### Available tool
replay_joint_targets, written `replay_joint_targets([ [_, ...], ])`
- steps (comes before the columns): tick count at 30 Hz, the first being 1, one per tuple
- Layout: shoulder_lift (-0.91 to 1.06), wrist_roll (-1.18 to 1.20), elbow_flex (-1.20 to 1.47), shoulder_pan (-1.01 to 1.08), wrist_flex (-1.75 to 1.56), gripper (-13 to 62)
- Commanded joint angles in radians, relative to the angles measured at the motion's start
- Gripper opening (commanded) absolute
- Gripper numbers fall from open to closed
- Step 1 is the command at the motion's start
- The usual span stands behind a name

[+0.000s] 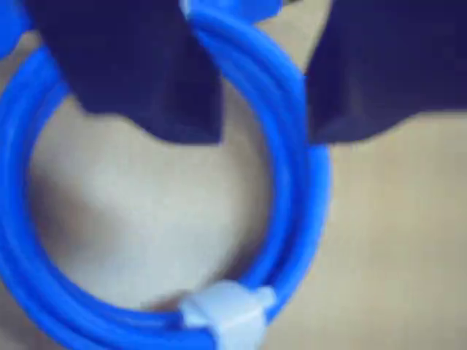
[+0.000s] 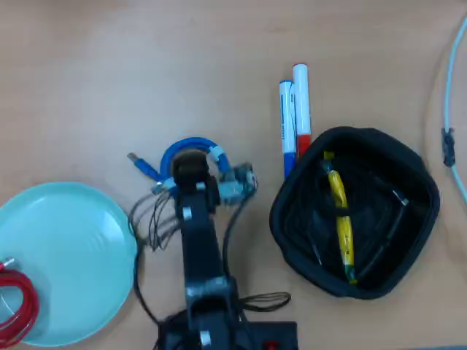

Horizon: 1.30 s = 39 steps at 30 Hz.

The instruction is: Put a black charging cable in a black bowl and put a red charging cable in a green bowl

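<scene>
My pincer is down over the blue coiled cable, jaws apart and straddling its rim, not clamped. That coil isn't named in my task! The red charging cable already lies in the green bowl, off to one side of me, and the black charging cable sits in the black bowl on my other side, beside a yellow pen. Both placements look done; next I'd close on the blue coil and lift it.
</scene>
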Motion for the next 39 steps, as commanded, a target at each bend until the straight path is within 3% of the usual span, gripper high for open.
replay_joint_targets([
  [1,0.120,0.014,0.077,0.014,-0.305,6.9],
  [7,0.287,0.071,0.522,0.061,-0.563,6.8],
  [13,0.420,0.069,0.882,0.137,-0.588,7.5],
  [22,0.417,0.081,0.888,0.183,-0.387,6.6],
  [39,0.416,0.080,0.888,0.186,-0.373,6.5],
])
